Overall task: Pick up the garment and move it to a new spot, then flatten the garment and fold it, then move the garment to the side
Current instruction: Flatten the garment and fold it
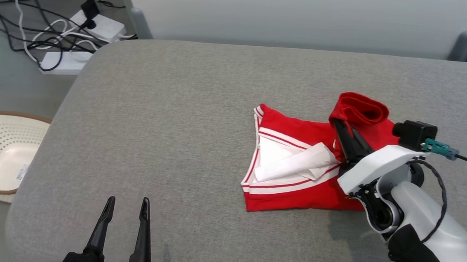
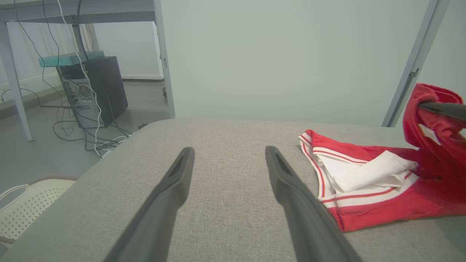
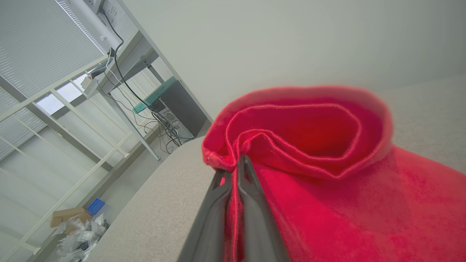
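Observation:
The garment [image 1: 296, 159] is red with white stripes and a white inner part, lying crumpled on the right half of the grey padded table [image 1: 176, 122]. My right gripper [image 1: 340, 123] is shut on a red edge of it, lifting that edge into a rolled fold above the rest. In the right wrist view the right gripper [image 3: 238, 160] pinches the red hem of the garment [image 3: 327, 163]. My left gripper [image 1: 127, 202] stands open at the table's near left, well clear of the cloth. The left wrist view shows the left gripper [image 2: 227, 151] with the garment [image 2: 364, 182] off to its right.
A cream perforated basket [image 1: 0, 155] sits on the floor left of the table. Power strips and cables [image 1: 69, 35] lie on the floor at the far left. A computer tower [image 2: 105, 87] stands under a desk beyond the table. The table's left and far parts are bare.

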Available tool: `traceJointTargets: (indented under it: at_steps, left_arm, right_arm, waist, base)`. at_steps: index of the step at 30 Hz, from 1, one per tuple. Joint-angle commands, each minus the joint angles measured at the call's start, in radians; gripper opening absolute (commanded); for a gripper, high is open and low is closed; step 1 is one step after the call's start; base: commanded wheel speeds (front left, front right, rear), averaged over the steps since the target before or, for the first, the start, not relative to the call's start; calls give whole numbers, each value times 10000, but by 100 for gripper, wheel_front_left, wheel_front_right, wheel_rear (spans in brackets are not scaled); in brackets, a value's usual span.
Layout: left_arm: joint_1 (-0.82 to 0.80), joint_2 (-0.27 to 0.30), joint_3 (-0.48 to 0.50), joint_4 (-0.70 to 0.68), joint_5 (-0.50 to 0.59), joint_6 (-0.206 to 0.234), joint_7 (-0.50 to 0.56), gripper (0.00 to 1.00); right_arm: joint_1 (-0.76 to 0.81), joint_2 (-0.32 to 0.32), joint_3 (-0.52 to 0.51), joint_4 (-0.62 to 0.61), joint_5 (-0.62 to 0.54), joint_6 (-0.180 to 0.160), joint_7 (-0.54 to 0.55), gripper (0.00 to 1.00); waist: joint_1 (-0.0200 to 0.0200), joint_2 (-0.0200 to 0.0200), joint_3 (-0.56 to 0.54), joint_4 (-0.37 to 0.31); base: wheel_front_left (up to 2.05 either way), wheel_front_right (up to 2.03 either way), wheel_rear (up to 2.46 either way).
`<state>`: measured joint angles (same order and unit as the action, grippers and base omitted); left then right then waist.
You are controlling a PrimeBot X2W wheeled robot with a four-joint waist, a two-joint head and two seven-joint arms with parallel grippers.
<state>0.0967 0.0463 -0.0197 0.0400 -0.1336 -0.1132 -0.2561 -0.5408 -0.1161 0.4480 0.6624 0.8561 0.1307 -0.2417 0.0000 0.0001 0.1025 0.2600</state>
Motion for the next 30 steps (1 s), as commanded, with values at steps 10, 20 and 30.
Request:
traceJointTargets:
  at_steps: [10, 20, 30]
  left_arm:
    - [-135, 40, 16, -105, -216, 193, -57, 100]
    - [-154, 40, -204, -18, -286, 241, -57, 100]
    - [-207, 40, -344, 65, -270, 288, -57, 100]
  right_arm:
    - [-840, 546, 964, 984, 404, 0, 73, 0]
    - [-1292, 652, 1649, 2295, 1088, 0, 216, 0]
    - [-1752, 657, 2990, 3138, 2232, 0, 362, 14]
  waist:
    - [0, -1, -51, 911]
    - [0, -1, 25, 1372]
    - [0, -1, 73, 1722]
  base:
    - [0, 0, 0]
    - [0, 0, 0]
    - [0, 0, 0]
